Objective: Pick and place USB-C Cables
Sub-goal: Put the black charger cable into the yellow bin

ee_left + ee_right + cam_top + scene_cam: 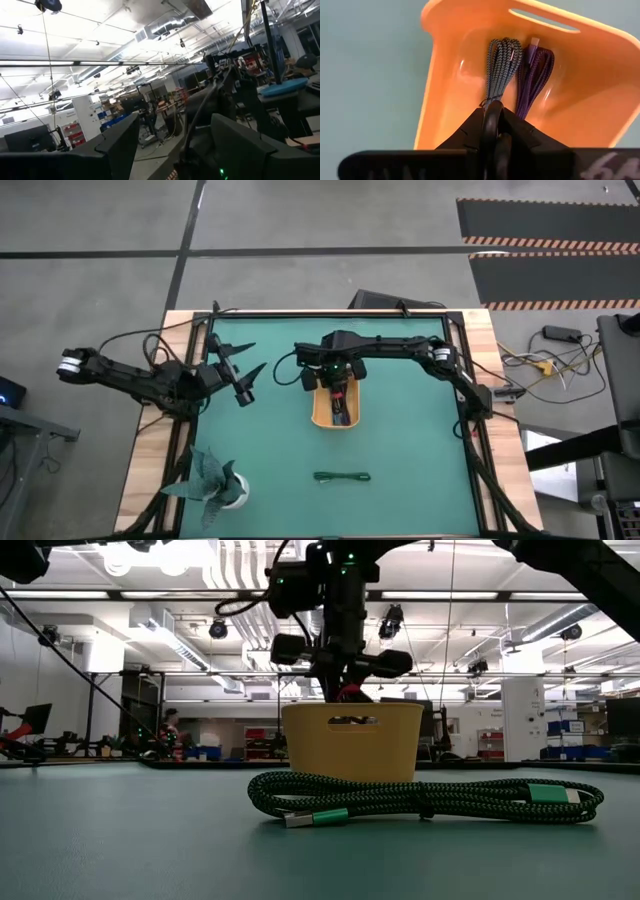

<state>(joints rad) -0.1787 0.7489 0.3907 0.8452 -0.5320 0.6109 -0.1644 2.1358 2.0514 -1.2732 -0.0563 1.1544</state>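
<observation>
green cable lies nearest on the bench, uncollected. right hand, over orange tray, clenched on red-and-black cable; blue cable and purple cable inside. next: release, fetch green. left hand released, idle

The green-topped counter carries an orange tray, a dark green USB-C cable and a teal folded-paper plant
</observation>
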